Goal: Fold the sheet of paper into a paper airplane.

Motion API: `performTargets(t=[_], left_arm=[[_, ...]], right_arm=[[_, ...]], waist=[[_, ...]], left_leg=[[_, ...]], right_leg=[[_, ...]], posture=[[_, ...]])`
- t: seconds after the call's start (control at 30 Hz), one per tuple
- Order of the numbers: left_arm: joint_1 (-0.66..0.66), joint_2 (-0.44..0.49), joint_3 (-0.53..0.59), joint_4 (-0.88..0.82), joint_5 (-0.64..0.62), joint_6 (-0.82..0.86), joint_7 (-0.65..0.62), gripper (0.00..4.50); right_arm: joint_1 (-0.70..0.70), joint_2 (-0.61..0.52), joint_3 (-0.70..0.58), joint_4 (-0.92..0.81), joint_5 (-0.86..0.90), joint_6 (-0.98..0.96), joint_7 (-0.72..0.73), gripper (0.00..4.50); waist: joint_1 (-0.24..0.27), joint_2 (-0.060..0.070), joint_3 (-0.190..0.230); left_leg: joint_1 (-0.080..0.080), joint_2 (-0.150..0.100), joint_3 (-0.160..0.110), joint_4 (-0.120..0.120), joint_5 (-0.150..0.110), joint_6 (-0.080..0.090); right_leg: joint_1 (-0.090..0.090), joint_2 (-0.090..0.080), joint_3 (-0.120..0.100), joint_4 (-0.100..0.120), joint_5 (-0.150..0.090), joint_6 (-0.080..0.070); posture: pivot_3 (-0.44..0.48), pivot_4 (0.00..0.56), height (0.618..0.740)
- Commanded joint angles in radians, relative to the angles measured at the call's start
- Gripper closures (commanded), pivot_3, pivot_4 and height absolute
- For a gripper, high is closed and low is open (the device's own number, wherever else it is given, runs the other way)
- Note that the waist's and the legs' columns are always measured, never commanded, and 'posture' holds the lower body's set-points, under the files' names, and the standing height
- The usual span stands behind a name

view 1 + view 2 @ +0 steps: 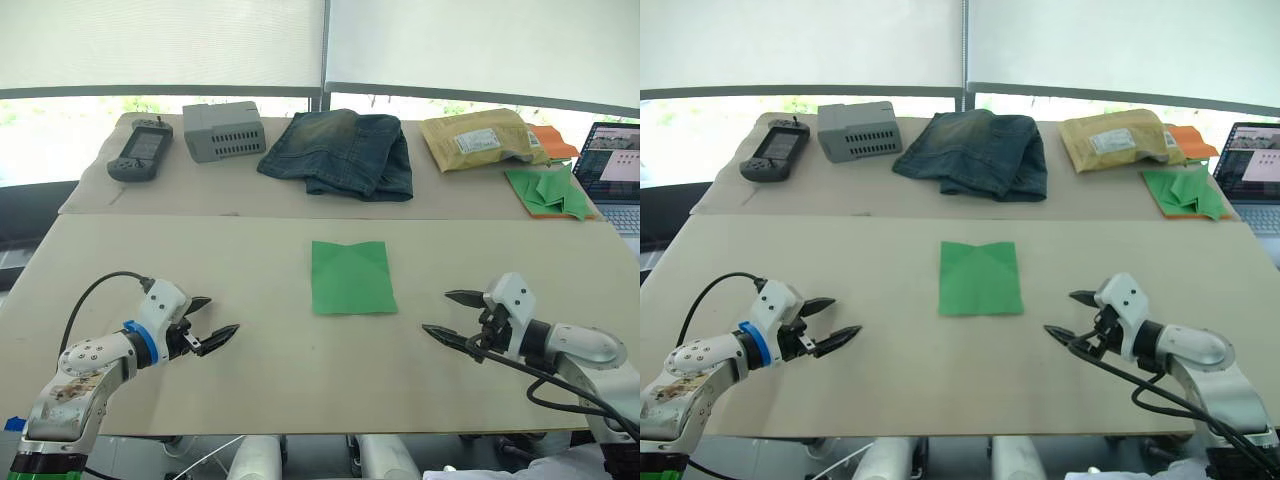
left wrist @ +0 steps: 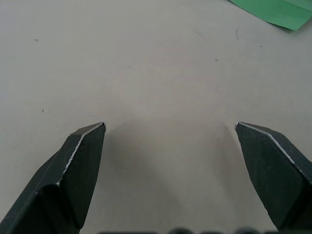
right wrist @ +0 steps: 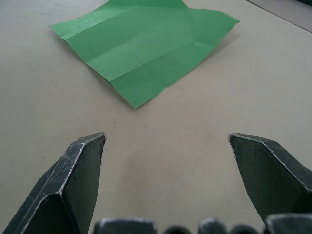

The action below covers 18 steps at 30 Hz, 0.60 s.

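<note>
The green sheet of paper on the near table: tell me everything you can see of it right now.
The sheet of paper is thin, bright green and roughly square, lying flat and unfolded in the middle of the beige table. Crease lines cross it, including diagonal ones meeting near its far edge; one corner lifts slightly in the right wrist view. Nothing touches it but the table. It lies between the open left gripper and the open right gripper, apart from both.

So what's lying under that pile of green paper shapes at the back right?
An orange sheet lies under the pile of green paper shapes, its edges peeking out. Anything beneath its covered middle is hidden.
</note>
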Motion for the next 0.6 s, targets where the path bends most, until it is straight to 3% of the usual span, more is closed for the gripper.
performTargets(t=[0.03,0.23,0.4,0.5,0.6], left_arm=[[-0.010,-0.003,0.013,-0.016,-0.024,-0.015,-0.020,0.00],[-0.188,0.018,-0.045,-0.052,-0.153,0.126,-0.121,0.00],[-0.380,0.061,-0.246,-0.031,-0.063,0.089,-0.257,0.00],[-0.490,0.030,-0.325,0.028,-0.020,0.059,-0.293,0.00],[-0.629,-0.043,-0.429,0.154,0.109,-0.002,-0.253,0.00]], right_arm=[[0.014,-0.003,-0.039,-0.018,0.007,-0.023,-0.002,0.05],[0.005,-0.024,-0.040,-0.089,0.026,0.065,-0.028,0.05],[-0.020,-0.045,0.009,-0.218,0.046,0.195,-0.048,0.05],[-0.067,-0.029,0.045,-0.263,0.039,0.247,-0.092,0.05],[-0.099,-0.015,0.075,-0.270,0.001,0.288,-0.160,0.05]], waist=[[0.000,0.000,0.000],[0.007,0.000,0.000],[0.002,0.001,0.000],[-0.003,0.001,0.000],[0.001,0.001,0.000]], left_leg=[[0.000,0.000,0.000,0.000,0.000,0.000],[-0.001,0.000,-0.001,0.002,0.000,0.000],[0.001,-0.001,-0.001,0.001,0.000,0.000],[0.001,-0.001,-0.001,0.001,-0.001,0.001],[0.001,-0.001,-0.001,0.002,-0.001,0.001]], right_leg=[[0.000,0.000,0.000,0.000,0.000,0.000],[0.001,0.000,-0.001,0.000,0.001,0.001],[0.003,0.000,0.000,-0.002,0.001,0.002],[0.003,0.001,0.000,-0.002,0.001,0.001],[0.003,0.001,0.000,-0.002,0.001,0.002]], posture=[[0.000,0.150,0.728],[0.000,0.150,0.728],[0.000,0.150,0.728],[0.000,0.150,0.728],[0.000,0.150,0.728]])
